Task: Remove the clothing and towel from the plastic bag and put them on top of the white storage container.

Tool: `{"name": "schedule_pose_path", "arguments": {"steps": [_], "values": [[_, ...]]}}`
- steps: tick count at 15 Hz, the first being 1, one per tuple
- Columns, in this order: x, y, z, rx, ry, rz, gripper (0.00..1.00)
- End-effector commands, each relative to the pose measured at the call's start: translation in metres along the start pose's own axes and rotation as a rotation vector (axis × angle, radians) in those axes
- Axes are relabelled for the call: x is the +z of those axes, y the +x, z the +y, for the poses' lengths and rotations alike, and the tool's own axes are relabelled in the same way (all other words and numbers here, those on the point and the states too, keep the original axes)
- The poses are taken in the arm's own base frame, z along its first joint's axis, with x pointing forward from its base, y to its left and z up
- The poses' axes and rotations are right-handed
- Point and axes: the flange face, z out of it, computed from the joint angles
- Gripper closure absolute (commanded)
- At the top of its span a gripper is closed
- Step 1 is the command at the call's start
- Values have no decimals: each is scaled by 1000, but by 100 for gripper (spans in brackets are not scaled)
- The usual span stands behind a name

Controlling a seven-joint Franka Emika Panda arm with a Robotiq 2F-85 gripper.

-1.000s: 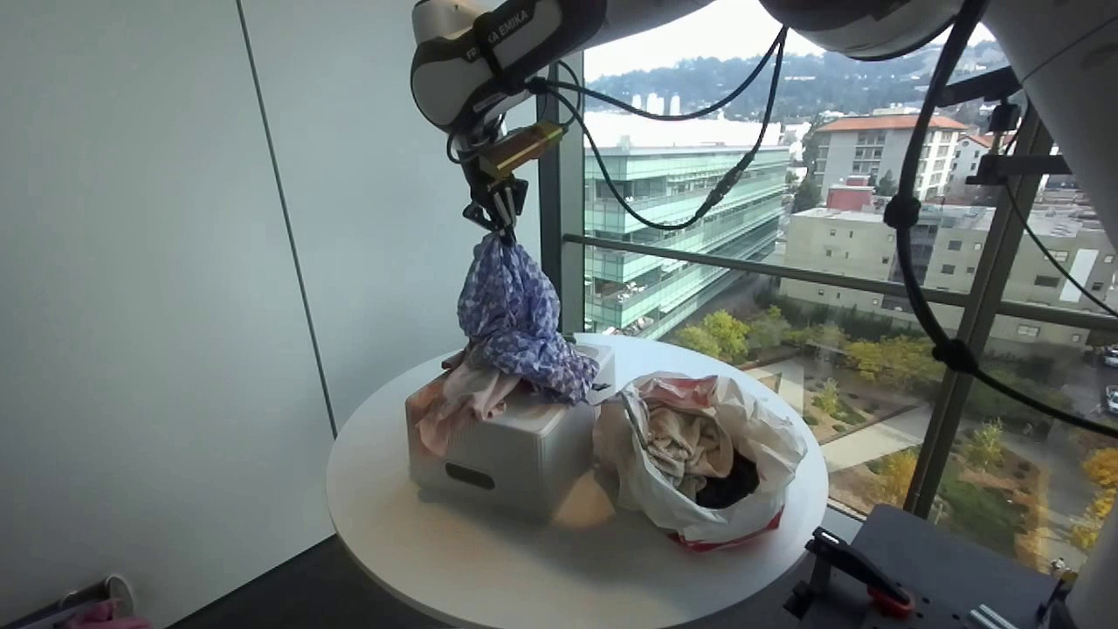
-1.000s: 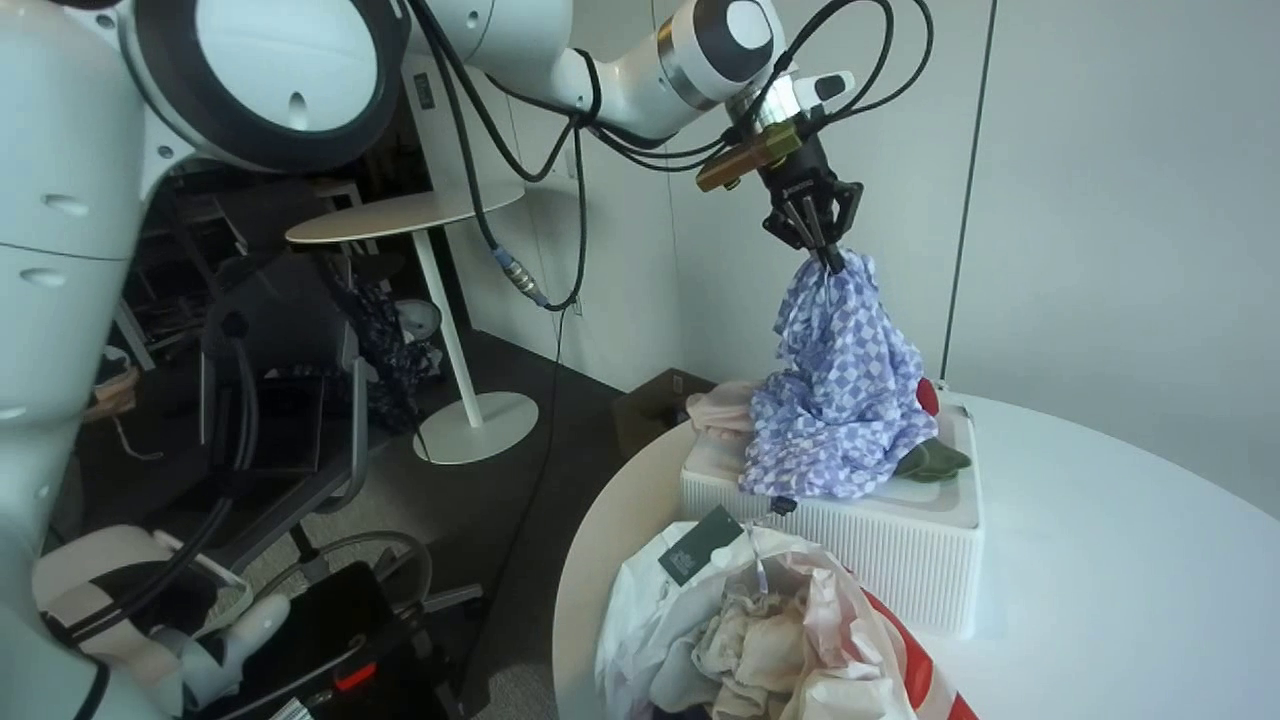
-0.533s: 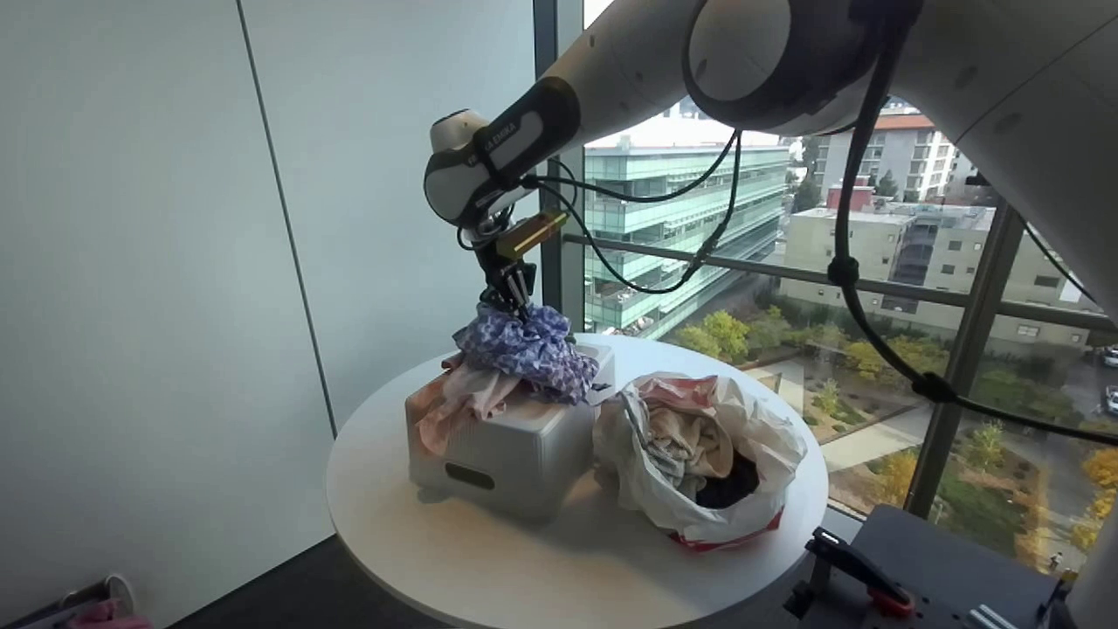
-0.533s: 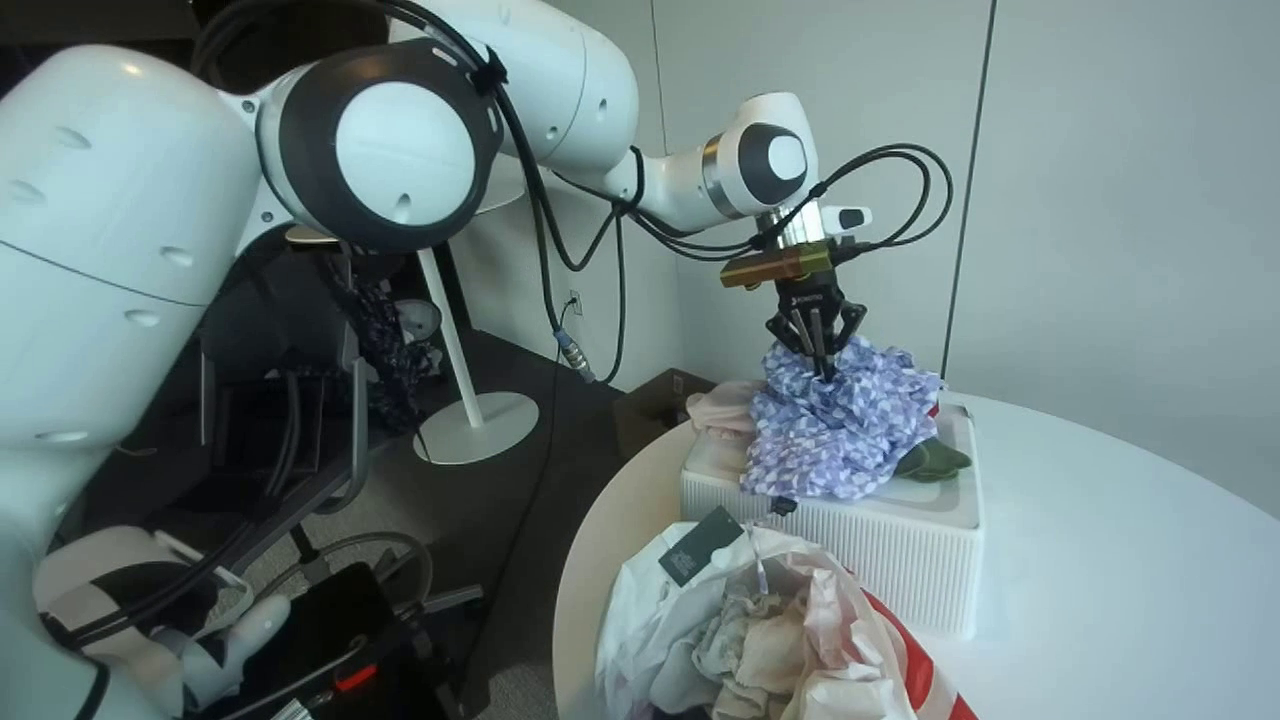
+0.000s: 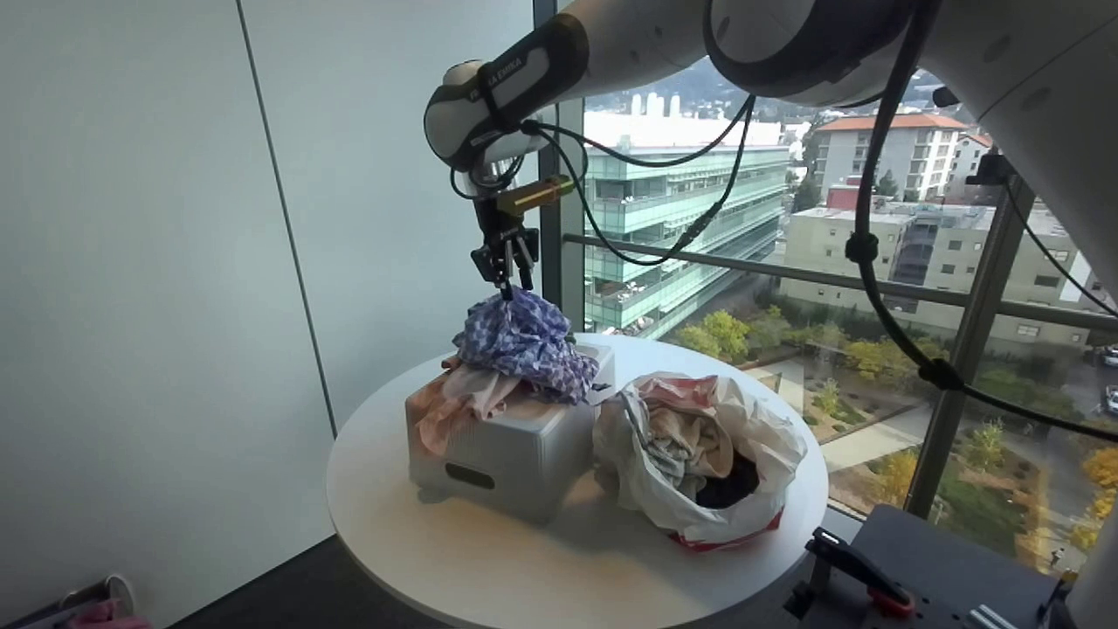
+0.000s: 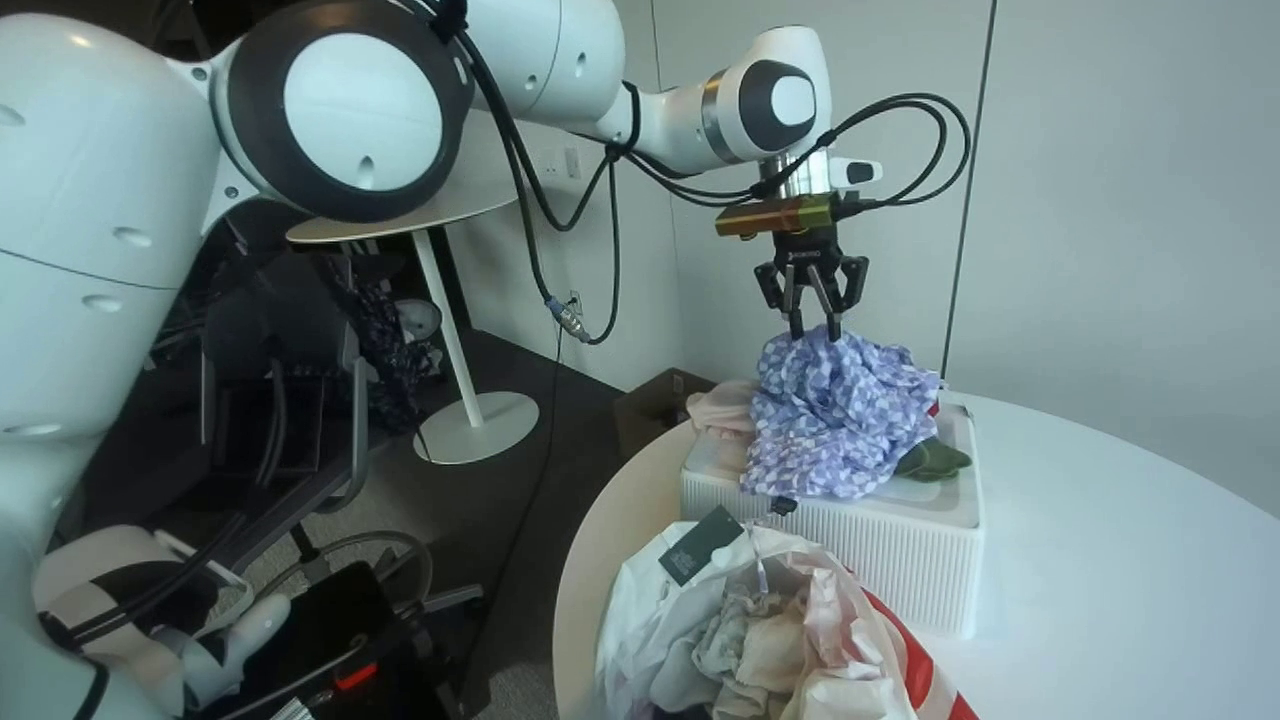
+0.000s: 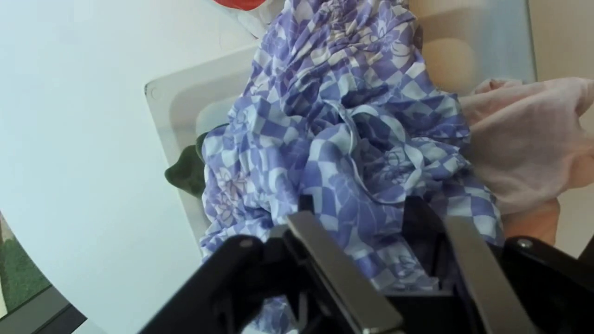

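A purple-and-white checked piece of clothing (image 6: 845,425) lies crumpled on top of the white storage container (image 5: 511,463). Just above it my gripper (image 6: 815,336) points down with its fingers apart. In the wrist view the gripper (image 7: 359,206) has only checked cloth below the gap, nothing gripped. Pink clothing (image 5: 467,397) sticks out from under the checked cloth and drapes over the container's side. A dark green piece (image 6: 933,460) shows at another edge. Beside the container stands the plastic bag (image 5: 769,428), holding beige cloth (image 5: 686,441) and something dark. Which piece is the towel I cannot tell.
Container and bag share a round white table (image 5: 472,559). A dark tag (image 6: 702,545) lies at the bag's rim, towards the container. A wall (image 6: 1120,200) rises behind the table, with a window (image 5: 681,236) alongside. Cables (image 6: 615,240) hang from the arm.
The gripper lowered the hanging checked clothing onto the container, then opened and let it go. It has since risen slightly, and the cloth has slumped into a heap.
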Motion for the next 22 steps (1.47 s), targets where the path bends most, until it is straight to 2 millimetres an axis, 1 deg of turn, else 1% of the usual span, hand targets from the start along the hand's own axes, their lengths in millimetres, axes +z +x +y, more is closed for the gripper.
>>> {"name": "schedule_pose_path", "arguments": {"steps": [1, 2, 3, 4, 6, 9, 10, 12, 14, 16, 19, 21, 22], "values": [[-59, -37, 19, 63, 53, 32, 16], [-69, -46, 27, 88, 67, 40, 9], [-74, -58, 35, 100, 85, 32, 2], [-76, -67, 43, 122, 101, 27, 0], [-65, -88, 60, 160, 140, -2, 0], [-24, -117, 83, 229, 220, -59, 0], [-6, -128, 87, 258, 247, -73, 0], [30, -148, 92, 323, 283, -109, 0], [65, -175, 96, 395, 327, -145, 0], [98, -200, 93, 451, 364, -191, 0], [144, -219, 96, 517, 414, -239, 0], [168, -227, 103, 572, 437, -249, 0], [180, -228, 110, 611, 440, -252, 0]]}}
